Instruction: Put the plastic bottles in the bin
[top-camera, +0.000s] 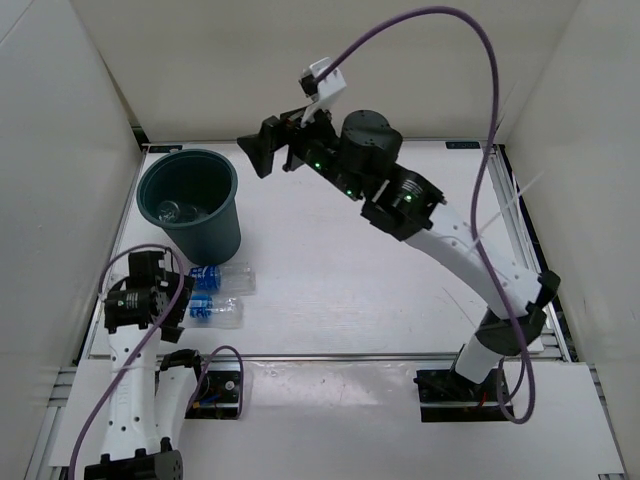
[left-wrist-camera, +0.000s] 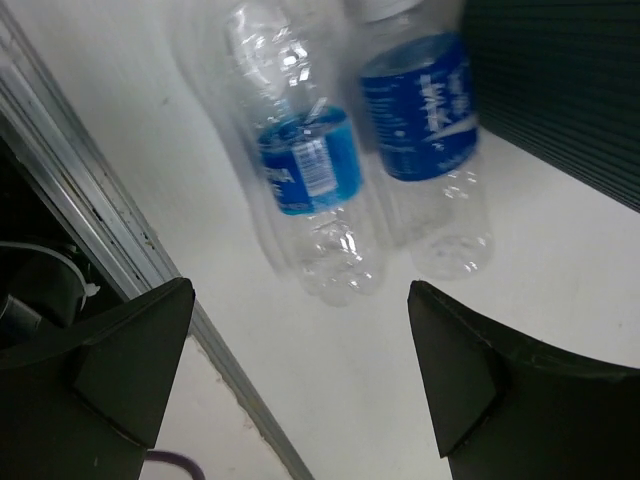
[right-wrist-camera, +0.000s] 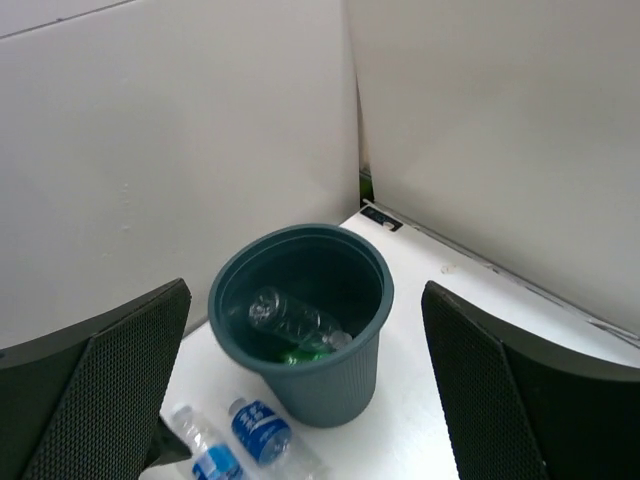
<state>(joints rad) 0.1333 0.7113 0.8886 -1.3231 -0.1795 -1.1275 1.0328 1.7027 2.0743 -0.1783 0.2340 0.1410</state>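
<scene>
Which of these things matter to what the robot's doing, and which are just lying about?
Job: bin; blue-labelled bottle beside it; second blue-labelled bottle; clear bottle and green bottle inside the bin.
Not the job: purple cable; white walls.

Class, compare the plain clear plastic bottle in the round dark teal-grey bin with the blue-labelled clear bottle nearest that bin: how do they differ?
The plain clear plastic bottle rests inside the round dark teal-grey bin; the blue-labelled clear bottle lies outside it on the white table. The first shows no label; the second wears a blue band. Both are clear plastic.
</scene>
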